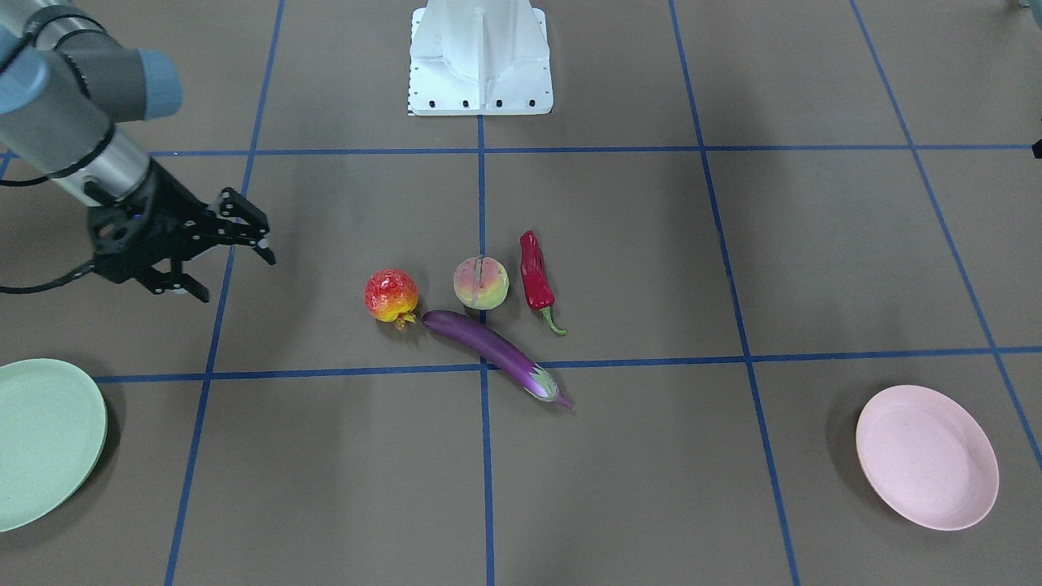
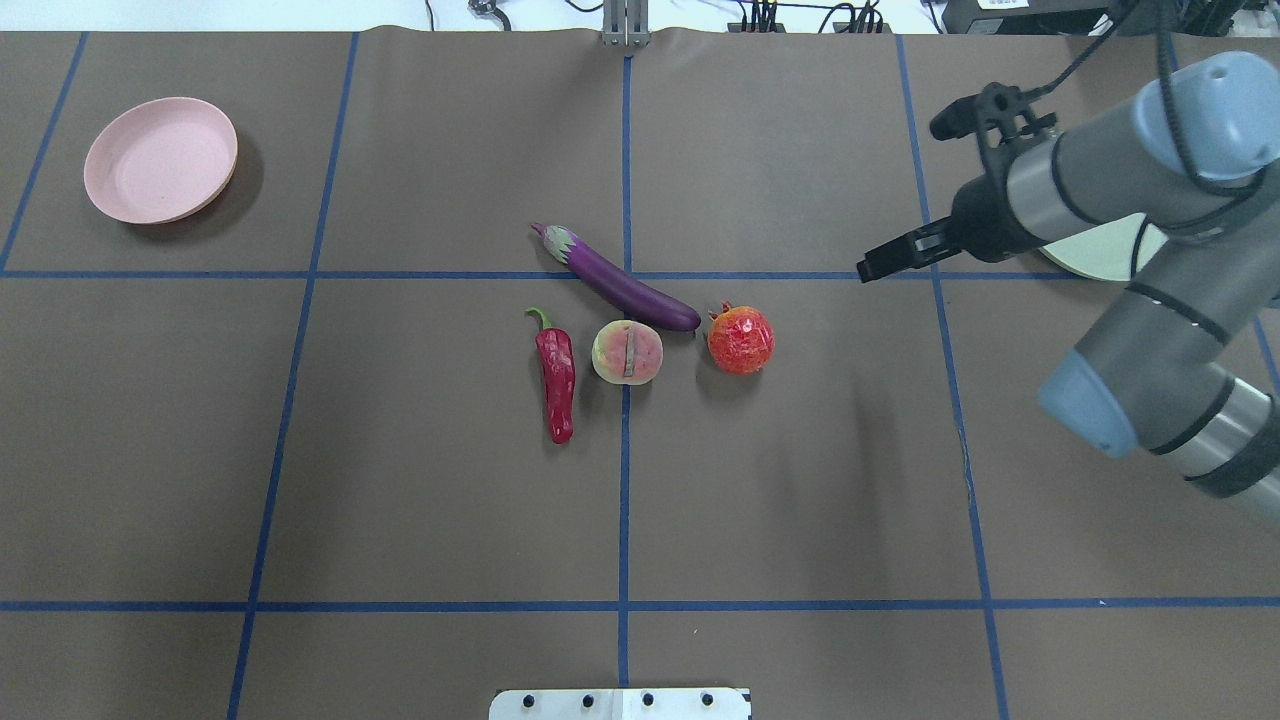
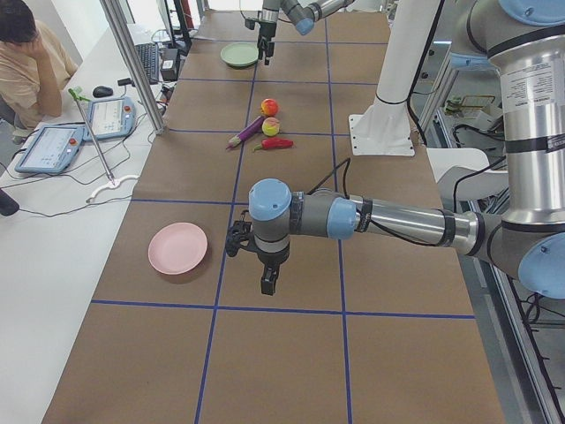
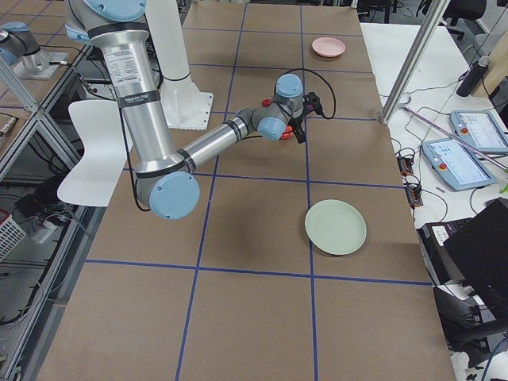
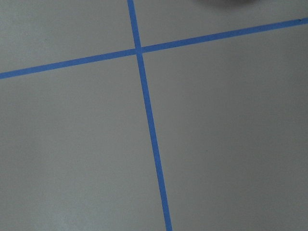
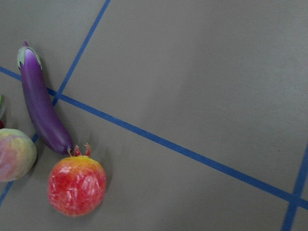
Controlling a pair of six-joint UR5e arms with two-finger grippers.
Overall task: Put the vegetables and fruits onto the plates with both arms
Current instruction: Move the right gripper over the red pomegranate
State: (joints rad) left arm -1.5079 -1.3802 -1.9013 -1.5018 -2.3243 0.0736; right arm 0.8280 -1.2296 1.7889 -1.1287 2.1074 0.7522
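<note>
The purple eggplant [image 1: 488, 352], red chili [image 1: 536, 277], peach [image 1: 481, 282] and bumpy red-and-yellow ball [image 1: 391, 295] lie clustered at the table's middle. The pale green plate [image 1: 45, 443] and the pale pink plate [image 1: 926, 456] sit at opposite ends, both empty. My right gripper [image 1: 232, 268] is open and empty, above the table between the ball and the green plate. Its wrist view shows the eggplant [image 6: 43, 110], ball [image 6: 76, 185] and peach [image 6: 14, 154]. My left gripper [image 3: 267, 284] hangs beside the pink plate [image 3: 177, 248]; it is open.
The white pedestal base [image 1: 480, 57] stands at the robot's side of the table. Blue tape lines [image 5: 149, 125] grid the brown surface. An operator [image 3: 26, 53] sits at a side desk with tablets [image 3: 48, 146].
</note>
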